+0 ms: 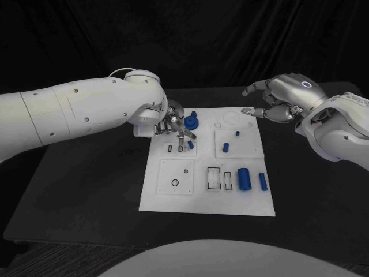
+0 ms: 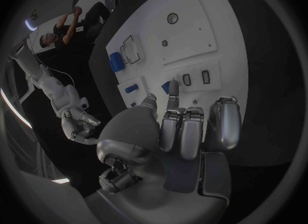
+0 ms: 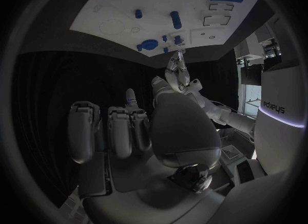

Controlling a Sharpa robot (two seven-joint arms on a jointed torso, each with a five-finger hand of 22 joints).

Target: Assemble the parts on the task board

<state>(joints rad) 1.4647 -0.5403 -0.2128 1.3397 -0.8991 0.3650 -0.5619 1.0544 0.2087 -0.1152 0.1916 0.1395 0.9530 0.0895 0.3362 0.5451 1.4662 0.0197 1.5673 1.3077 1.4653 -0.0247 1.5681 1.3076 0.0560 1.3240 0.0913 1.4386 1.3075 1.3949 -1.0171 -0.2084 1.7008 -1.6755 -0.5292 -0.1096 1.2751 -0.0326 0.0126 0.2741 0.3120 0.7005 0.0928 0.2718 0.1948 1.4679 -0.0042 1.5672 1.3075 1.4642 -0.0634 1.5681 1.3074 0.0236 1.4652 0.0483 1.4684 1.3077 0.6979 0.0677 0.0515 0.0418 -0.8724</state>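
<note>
While inserting: silver left hand (image 1: 173,124) has its fingertips by a small blue plastic peg (image 1: 190,144) over the white task board (image 1: 172,199).
Next: get it into the slot beneath its fingertips (image 2: 172,88).
Right hand (image 1: 278,99): hovers beside the board, fingers curled, holding nothing.

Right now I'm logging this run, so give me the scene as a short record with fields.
surface: black table
task board: white plate mid-table
left hand: over the board's far left part, fingertips down by a small blue part; grip cannot be told
right hand: raised beside the board's far right corner, fingers curled, holding nothing
loose parts: large blue cylinder and slimmer blue piece lying on the near right
</note>
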